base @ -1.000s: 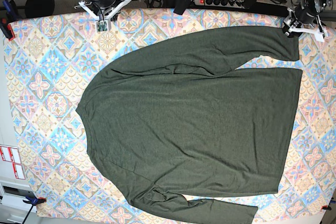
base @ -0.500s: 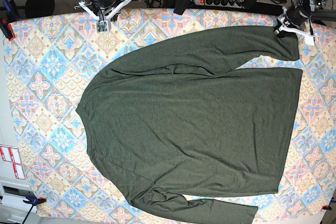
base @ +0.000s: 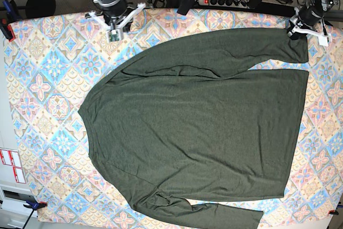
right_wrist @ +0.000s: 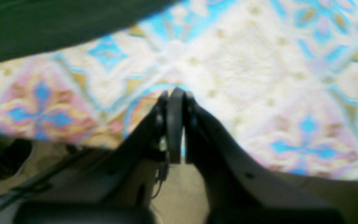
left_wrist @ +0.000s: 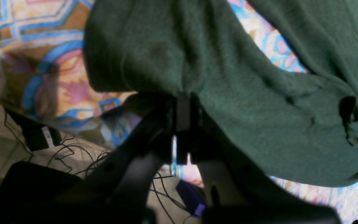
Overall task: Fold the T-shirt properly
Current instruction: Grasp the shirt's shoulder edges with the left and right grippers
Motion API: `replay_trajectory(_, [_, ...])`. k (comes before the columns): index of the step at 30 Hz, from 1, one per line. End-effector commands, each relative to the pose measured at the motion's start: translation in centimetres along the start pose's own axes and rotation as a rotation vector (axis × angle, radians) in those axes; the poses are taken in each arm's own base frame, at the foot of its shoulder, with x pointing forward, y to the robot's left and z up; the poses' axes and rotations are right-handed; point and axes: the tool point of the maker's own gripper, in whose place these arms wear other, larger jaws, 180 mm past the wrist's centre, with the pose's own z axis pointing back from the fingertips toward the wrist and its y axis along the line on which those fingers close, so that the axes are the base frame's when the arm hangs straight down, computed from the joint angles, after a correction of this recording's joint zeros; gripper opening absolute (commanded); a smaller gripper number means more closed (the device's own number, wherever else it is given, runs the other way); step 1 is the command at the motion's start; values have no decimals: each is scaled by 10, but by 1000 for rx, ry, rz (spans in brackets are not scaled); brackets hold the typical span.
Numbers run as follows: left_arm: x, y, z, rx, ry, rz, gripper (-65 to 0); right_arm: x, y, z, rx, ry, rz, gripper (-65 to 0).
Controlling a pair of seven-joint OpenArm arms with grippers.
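T-shirt (base: 198, 127) on patterned tablecloth (base: 48, 95)

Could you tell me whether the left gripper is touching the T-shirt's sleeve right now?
Touching. The left wrist view shows the left gripper closed on the edge of the T-shirt sleeve near its cuff, the fabric meeting the fingertips.

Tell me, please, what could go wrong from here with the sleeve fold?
The left gripper pinches only the sleeve cuff edge of the T-shirt, so the knit could slip out when lifted. The right gripper is shut on nothing over the patterned cloth, leaving the fold one-handed and likely skewed.
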Motion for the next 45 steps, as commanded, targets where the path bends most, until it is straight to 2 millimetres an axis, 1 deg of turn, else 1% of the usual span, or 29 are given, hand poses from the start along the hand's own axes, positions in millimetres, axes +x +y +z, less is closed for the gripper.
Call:
replay_trajectory(1, [13,-1,5,-6,-30,-18,-650,16,5,1,15,-52,8,-608])
replay_trajectory(4, [12,-4,5,-22,-30,-32,-650,24,16,-4,42,-43,23,-552])
replay_trajectory(7, [12,-6,5,-34,-30,-41,-650,36,17,-9,46,-48,31,-495])
replay_trajectory(9, [12,-6,5,-35,-30,-42,-650,48,15,-12,42,-72,35,-468])
replay_trajectory(10, [12,-6,5,-35,-30,-42,-650,58,14,-14,40,-93,38,-460])
replay_trajectory(12, [12,-6,5,-34,-29,-44,-650,77,12,-18,37,-134,44,-457])
replay_trajectory(14, [12,-6,4,-35,-28,-44,-650,92,10,-21,35,-164,48,-456])
replay_trajectory(16, [11,-6,4,-35,-26,-46,-650,97,8,-25,29,-154,52,-455])
replay_trajectory(17, [11,-7,4,-35,-25,-46,-650,102,4,-27,20,-151,52,-455])
replay_trajectory(18, [11,-7,4,-34,-25,-47,-650,108,-1,-28,8,-144,50,-455])
replay_trajectory(22, [11,-7,4,-34,-25,-47,-650,117,-23,-38,-41,-116,29,-454])
replay_trajectory(26, [11,-7,4,-34,-25,-47,-650,118,-39,-46,-73,-104,6,-453])
replay_trajectory(29, [11,-7,4,-34,-25,-47,-650,114,-43,-54,-64,-85,-32,-446])
replay_trajectory(31, [10,-7,4,-35,-23,-48,-650,112,-44,-60,-32,-77,-98,-422])
replay_trajectory(33, [10,-7,4,-35,-23,-48,-650,108,-52,-66,-8,-66,-193,-394])
replay_trajectory(35, [10,-7,4,-35,-23,-48,-650,106,-57,-69,14,-60,-273,-381])
replay_trajectory(42, [10,-7,4,-35,-23,-48,-650,97,-70,-82,34,-33,-403,-378])
replay_trajectory(45, [10,-7,4,-35,-23,-48,-650,86,-73,-86,24,-2,-419,-376])
